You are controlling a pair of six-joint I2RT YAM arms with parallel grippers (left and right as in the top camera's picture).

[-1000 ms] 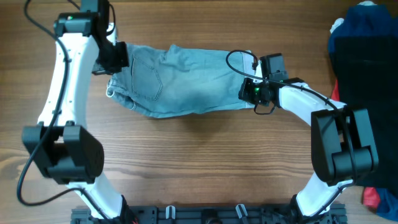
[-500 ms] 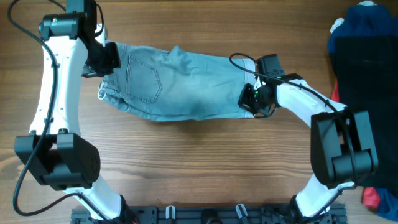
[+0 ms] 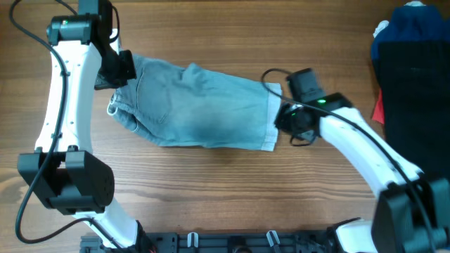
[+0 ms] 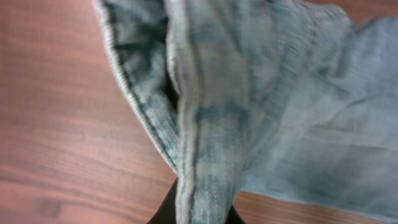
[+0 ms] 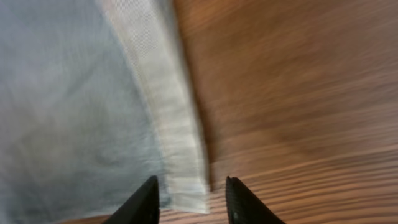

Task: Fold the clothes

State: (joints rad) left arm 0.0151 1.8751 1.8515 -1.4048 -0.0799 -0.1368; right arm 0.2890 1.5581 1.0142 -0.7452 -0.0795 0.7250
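smoothing comes first here, judging by the overhead view: the denim shorts [image 3: 204, 112] lie stretched across the tabletop [image 3: 225, 197], with the left end effector [image 3: 116, 67] at their waistband end and the right end effector [image 3: 283, 119] at their hem end. a clean fold calls for both ends taut and level before either is carried over. well beyond the hem end of the shorts sit a dark navy garment [image 3: 411, 84] and a red cloth [image 3: 380, 105], out of the way.

in the left wrist view the end effector is clenched on the thick waistband [image 4: 205, 124].

in the right wrist view the fingers stand released, astride the corner of the pale hem [image 5: 168, 112]; closing squarely on every layer would serve best. the wood around the shorts looks smooth and bare, so there is ample room to fold.
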